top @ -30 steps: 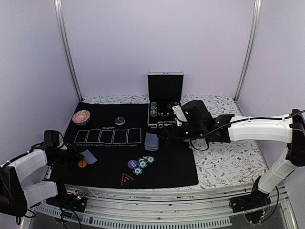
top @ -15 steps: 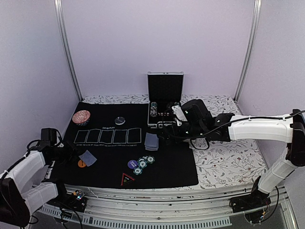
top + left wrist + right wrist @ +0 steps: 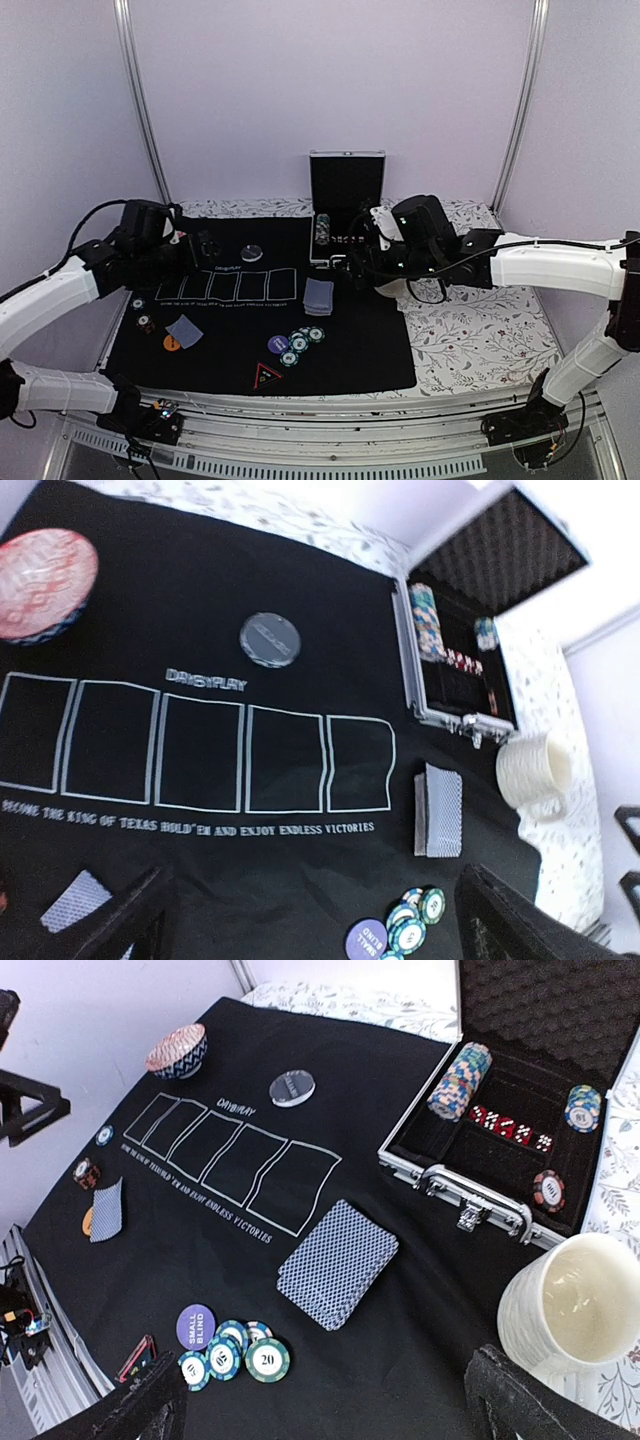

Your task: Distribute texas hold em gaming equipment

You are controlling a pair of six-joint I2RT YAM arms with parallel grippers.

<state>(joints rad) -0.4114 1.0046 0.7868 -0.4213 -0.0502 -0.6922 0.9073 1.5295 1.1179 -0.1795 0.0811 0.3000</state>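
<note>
A blue-grey-backed deck of cards (image 3: 318, 296) (image 3: 440, 810) (image 3: 338, 1262) lies on the black mat in front of the case. A cluster of green-and-white chips (image 3: 301, 343) (image 3: 235, 1350) sits beside a purple button (image 3: 278, 344) (image 3: 195, 1325). At the mat's left lie dealt cards (image 3: 186, 330) (image 3: 108, 1208), an orange button (image 3: 172, 342) and two chips (image 3: 142, 312). A black button (image 3: 252, 253) (image 3: 270, 639) rests above the card boxes. My left gripper (image 3: 203, 247) (image 3: 320, 930) hangs open and empty high over the mat. My right gripper (image 3: 360, 266) (image 3: 345, 1410) is open and empty above the deck.
An open metal case (image 3: 346, 222) (image 3: 500, 1130) holds chip stacks and red dice. A cream mug (image 3: 535, 768) (image 3: 580, 1305) stands right of the deck. A red patterned bowl (image 3: 170, 245) (image 3: 40, 585) sits at the mat's back left. A red triangular piece (image 3: 266, 376) lies near the front edge.
My left gripper opened, rose from the mat's left edge and swung back toward the bowl; two chips now show beside the dealt cards. The right arm shifted slightly right.
</note>
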